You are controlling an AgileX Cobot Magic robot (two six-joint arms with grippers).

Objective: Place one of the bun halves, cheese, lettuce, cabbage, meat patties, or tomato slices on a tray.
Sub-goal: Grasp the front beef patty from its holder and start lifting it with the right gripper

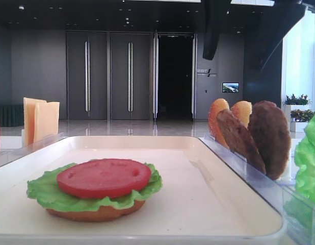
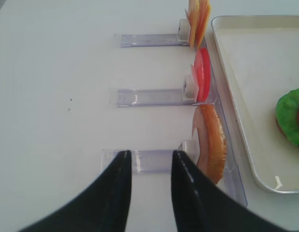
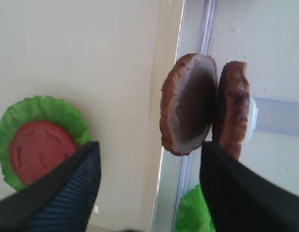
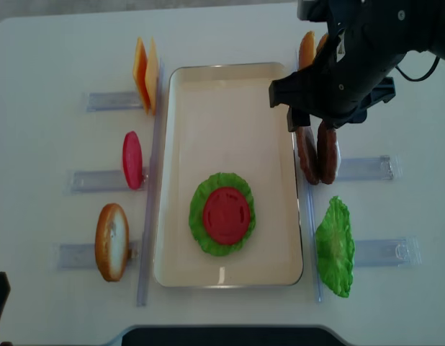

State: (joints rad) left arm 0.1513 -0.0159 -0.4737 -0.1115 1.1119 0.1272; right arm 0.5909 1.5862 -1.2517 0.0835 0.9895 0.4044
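The right gripper [image 3: 147, 169] has its jaws spread wide and holds nothing. Both dark ribbed fingers [image 3: 67, 186] show in the wrist view, one over the tray [image 3: 91, 58] and the other over the rack side. Directly ahead of the gap stand the two meat patties [image 3: 188, 111], on edge in a clear plastic rack [image 3: 280, 116] just outside the tray rim and leaning against each other. Neither finger touches them. In the overhead view the arm hangs above the patties [image 4: 316, 155], hiding their upper ends.

To the tray side of that gripper, a stack lies flat on the tray floor: a tomato slice [image 3: 40, 150] on a lettuce leaf [image 3: 43, 108], with a bun half [image 1: 96, 213] beneath, seen from the low front view. Below the far finger, a second lettuce leaf [image 4: 334, 249] stands in the next rack. Behind the patties, two more bun halves [image 1: 224, 115] stand upright.

The left gripper [image 2: 149, 166] is parked well away, across the tray, its jaws apart and empty above the white table [image 2: 57, 96]. Ahead of it and slightly to the right, a bun half [image 2: 212, 150] leans in its rack. Further ahead stands a spare tomato slice [image 2: 202, 79], then cheese slices [image 2: 198, 21], each upright in its own rack beside the tray rim.
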